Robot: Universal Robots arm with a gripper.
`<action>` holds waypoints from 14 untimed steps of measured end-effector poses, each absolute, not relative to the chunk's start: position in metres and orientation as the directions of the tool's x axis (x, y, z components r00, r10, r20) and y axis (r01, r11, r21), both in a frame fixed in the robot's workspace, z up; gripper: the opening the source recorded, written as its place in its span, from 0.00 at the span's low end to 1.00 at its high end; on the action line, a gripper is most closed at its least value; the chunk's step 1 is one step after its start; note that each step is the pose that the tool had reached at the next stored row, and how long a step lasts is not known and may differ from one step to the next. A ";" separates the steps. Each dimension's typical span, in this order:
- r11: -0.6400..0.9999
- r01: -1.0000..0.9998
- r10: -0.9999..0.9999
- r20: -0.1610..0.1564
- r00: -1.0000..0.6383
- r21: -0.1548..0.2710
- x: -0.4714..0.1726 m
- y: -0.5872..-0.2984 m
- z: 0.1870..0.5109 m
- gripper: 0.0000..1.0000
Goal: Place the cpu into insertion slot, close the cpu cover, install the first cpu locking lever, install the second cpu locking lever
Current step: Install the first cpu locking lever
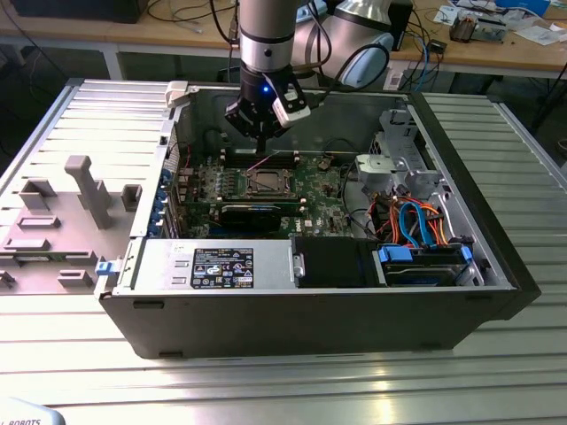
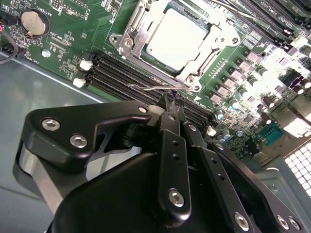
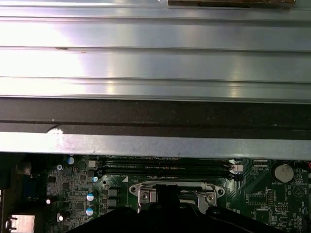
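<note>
The cpu (image 2: 176, 39) lies flat in the insertion slot (image 1: 266, 183) in the middle of the green motherboard (image 2: 68, 43). The silvery cpu cover (image 2: 133, 34) is folded down around it, and the chip's metal top shows through the cover's window. A thin wire locking lever (image 2: 146, 87) stands unlatched, slanting from the socket's corner out over the memory slots. My gripper (image 2: 168, 102) is shut, its fingers pressed together, with the tips right at this lever. In the exterior view the gripper (image 1: 263, 142) hangs inside the open case just behind the socket. The first wrist view shows the socket (image 3: 175, 191) past the gripper's dark body.
Black memory slots (image 2: 116, 73) lie between my fingertips and the socket. A coin battery (image 2: 34, 22) sits on the board. The case wall (image 3: 155, 121) rises close behind. A power supply (image 1: 213, 266) and a drive cage with cables (image 1: 425, 230) fill the case's front and the exterior view's right.
</note>
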State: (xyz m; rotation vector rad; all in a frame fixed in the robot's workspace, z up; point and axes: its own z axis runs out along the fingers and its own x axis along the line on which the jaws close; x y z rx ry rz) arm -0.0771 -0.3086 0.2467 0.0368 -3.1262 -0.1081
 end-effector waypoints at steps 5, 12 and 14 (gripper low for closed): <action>0.997 -0.023 -0.024 0.012 -1.000 0.069 -0.077 -0.309 0.246 0.11; 0.997 -0.023 -0.024 0.012 -1.000 0.069 -0.077 -0.309 0.244 0.11; 0.997 -0.023 -0.024 0.012 -1.000 0.069 -0.077 -0.309 0.243 0.11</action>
